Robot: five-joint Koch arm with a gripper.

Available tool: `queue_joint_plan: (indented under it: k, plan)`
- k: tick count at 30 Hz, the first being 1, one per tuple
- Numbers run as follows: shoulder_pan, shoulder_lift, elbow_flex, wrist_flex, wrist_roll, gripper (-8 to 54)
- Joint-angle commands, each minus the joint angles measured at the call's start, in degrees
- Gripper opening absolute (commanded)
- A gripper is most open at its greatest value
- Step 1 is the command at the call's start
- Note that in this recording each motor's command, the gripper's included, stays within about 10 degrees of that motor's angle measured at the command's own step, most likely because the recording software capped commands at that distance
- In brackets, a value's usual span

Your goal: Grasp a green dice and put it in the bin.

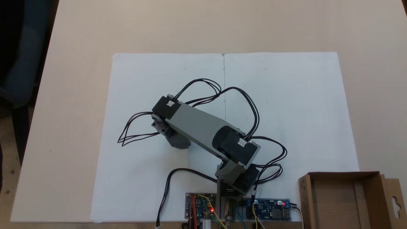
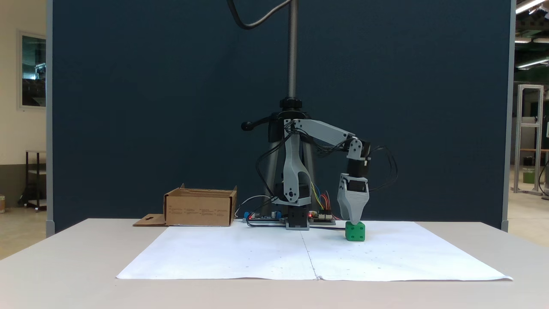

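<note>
From the side I see my grey plastic gripper (image 2: 354, 219) pointing straight down, tip at the top of the small green plastic dice (image 2: 355, 231) on the white paper sheet (image 2: 257, 253). Its jaws overlap, so I cannot judge their opening. The brown cardboard bin (image 2: 200, 207) sits far left.

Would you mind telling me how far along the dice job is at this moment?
Done: the arm has reached the green dice, which sits on the white paper. In hand: the gripper points down with its tip at the dice's top; no grasp is visible. Left: grasping, lifting and carrying it to the bin, which looks empty from above.
</note>
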Motion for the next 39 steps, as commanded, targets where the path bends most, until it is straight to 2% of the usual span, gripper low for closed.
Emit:
queue_joint_plan:
  k: [1, 21, 39]
  plan:
    - [-0.35, 0.09, -2.11, -1.49, 4.48, 43.4]
    - [0.97, -6.24, -2.02, -2.9, 5.45, 43.5]
    - [-1.41, -7.65, -2.02, -3.78, 5.45, 41.5]
